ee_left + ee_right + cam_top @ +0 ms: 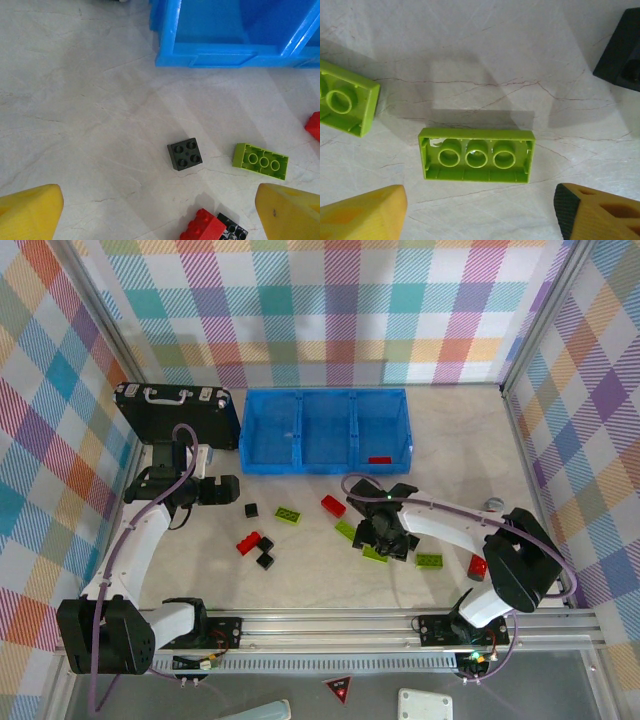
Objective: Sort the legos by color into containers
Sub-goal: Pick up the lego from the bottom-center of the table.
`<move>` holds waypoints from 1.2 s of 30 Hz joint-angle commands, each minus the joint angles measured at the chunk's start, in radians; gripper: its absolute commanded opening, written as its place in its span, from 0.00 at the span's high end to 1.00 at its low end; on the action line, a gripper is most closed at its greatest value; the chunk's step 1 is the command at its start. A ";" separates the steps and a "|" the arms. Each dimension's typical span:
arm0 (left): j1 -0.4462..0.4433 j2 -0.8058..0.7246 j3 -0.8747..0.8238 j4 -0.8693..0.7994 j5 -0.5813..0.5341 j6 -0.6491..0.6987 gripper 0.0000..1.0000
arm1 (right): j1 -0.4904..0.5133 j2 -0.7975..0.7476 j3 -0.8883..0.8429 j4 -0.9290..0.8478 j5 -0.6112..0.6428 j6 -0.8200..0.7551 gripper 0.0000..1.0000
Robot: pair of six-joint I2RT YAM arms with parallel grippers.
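- Top view: the blue bin (300, 464) holds one red brick (379, 459) in its right compartment.
- Left wrist view: the left tool (160, 215) is spread wide and empty above a black brick (184, 153) on the counter (90, 100), near the bin's left front corner.
- Right wrist view: the right tool (480, 210) is spread astride a lime brick (477, 155) (hollow side up), not touching it.

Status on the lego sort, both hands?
Left hand open, empty, black lego ahead. Right hand open, straddling an upside-down green lego, not gripped. One red lego in the blue bin; others on the table. Nothing blocking the grasp.
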 commanded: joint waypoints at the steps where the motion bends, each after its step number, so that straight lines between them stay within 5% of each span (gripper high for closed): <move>1: 0.014 0.004 0.018 -0.004 0.018 0.019 0.02 | 0.012 0.033 -0.006 0.010 0.004 0.039 0.18; 36: 0.014 0.003 0.016 -0.003 0.023 0.020 0.01 | 0.022 0.088 -0.025 0.020 0.030 0.049 0.31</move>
